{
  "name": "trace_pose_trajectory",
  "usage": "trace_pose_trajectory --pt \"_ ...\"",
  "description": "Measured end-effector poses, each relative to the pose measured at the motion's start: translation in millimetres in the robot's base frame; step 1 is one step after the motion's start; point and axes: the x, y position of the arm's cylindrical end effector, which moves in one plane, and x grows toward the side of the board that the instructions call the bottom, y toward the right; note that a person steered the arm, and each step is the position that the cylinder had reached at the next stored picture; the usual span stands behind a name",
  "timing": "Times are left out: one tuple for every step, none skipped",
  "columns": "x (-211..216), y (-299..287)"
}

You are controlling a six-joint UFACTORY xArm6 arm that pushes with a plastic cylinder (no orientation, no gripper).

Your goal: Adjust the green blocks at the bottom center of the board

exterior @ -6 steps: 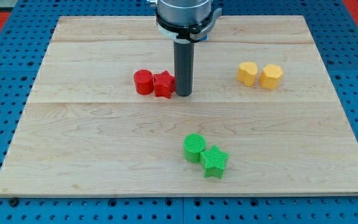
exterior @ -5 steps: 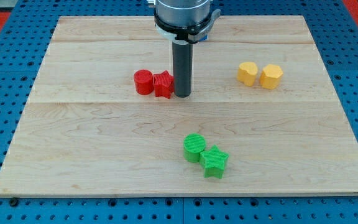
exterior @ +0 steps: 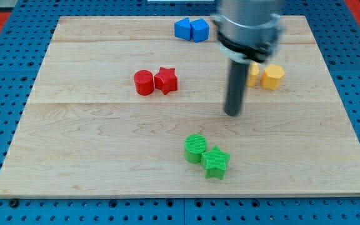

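A green cylinder [exterior: 195,148] and a green star [exterior: 215,162] sit touching each other at the board's bottom centre, the star to the lower right of the cylinder. My tip [exterior: 232,114] is moving over the board above and to the right of the green cylinder, apart from both green blocks. The rod is blurred.
A red cylinder [exterior: 144,82] and a red star [exterior: 165,80] sit together left of centre. Two blue blocks [exterior: 191,29] lie at the view's top. Two yellow blocks [exterior: 271,76] sit at the right, one partly hidden by the rod.
My tip has moved right and down, away from the red star toward the green blocks. The blue blocks are now uncovered. Only the red star has moved, slightly up the view.
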Motion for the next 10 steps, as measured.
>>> trace_pose_trajectory --pt "73 16" --pt "93 -16" --pt "93 -42" --pt "93 -79" --pt "93 -87" --pt "93 -85" --pt "93 -83" --pt "93 -83" --pt "68 -70" --pt "22 -55"
